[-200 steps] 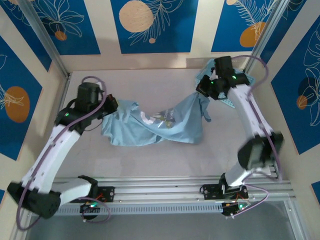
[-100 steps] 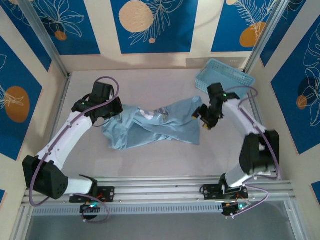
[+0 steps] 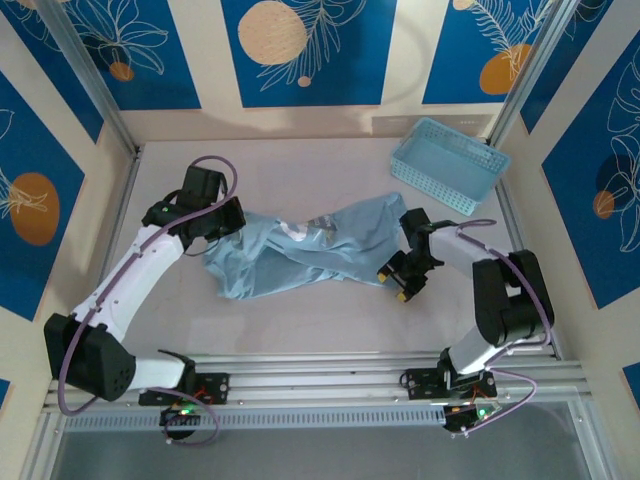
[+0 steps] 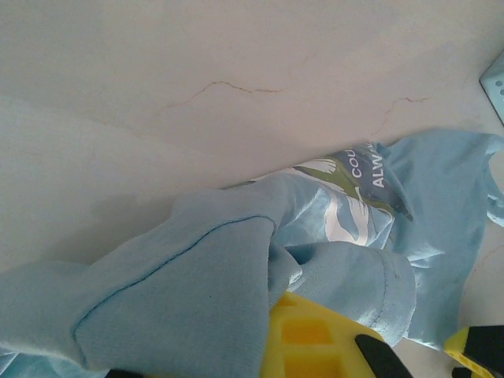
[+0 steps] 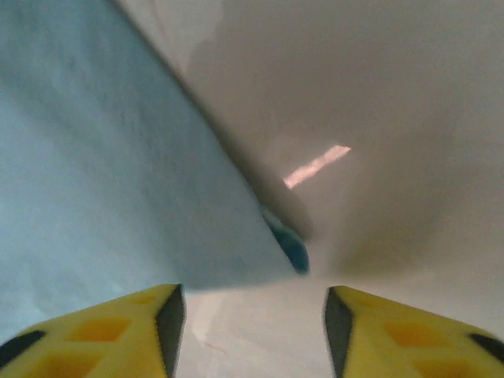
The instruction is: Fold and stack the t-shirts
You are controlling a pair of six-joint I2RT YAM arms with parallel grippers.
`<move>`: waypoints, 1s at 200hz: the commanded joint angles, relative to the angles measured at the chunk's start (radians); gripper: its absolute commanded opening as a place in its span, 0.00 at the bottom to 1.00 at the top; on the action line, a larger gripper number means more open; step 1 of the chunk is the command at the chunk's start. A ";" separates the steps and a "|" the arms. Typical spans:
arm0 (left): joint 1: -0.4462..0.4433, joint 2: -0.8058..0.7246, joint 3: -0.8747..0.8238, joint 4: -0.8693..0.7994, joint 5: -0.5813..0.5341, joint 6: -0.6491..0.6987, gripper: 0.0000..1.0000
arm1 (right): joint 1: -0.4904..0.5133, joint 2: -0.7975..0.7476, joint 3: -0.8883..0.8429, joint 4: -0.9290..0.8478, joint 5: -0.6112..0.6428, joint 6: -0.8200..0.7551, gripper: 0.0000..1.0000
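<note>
So, quick status from my end. The light blue t-shirt is lying crumpled in the middle of the worktop, stretched in a rumpled band between my two arms, not folded at all. Its white print faces up near the middle, partly buried in the wrinkles.

My left fingers are at the shirt's left end and pinched tight on a bunched fold of the fabric. From the left wrist camera I can see a hemmed edge, looks like a sleeve, draped right over one yellow finger.

My right fingers are down low at the shirt's near-right corner, spread moderately apart and gripping nothing. From the right wrist camera the cloth's edge lies just ahead and to the left, with bare worktop showing in the gap between them.

The blue lattice basket sits off in the far right corner, just a small gap from the shirt.
</note>
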 commanded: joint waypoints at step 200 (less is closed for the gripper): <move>0.024 -0.403 0.506 0.019 -0.231 0.115 0.00 | -0.098 -0.595 0.777 0.033 0.011 -0.292 0.00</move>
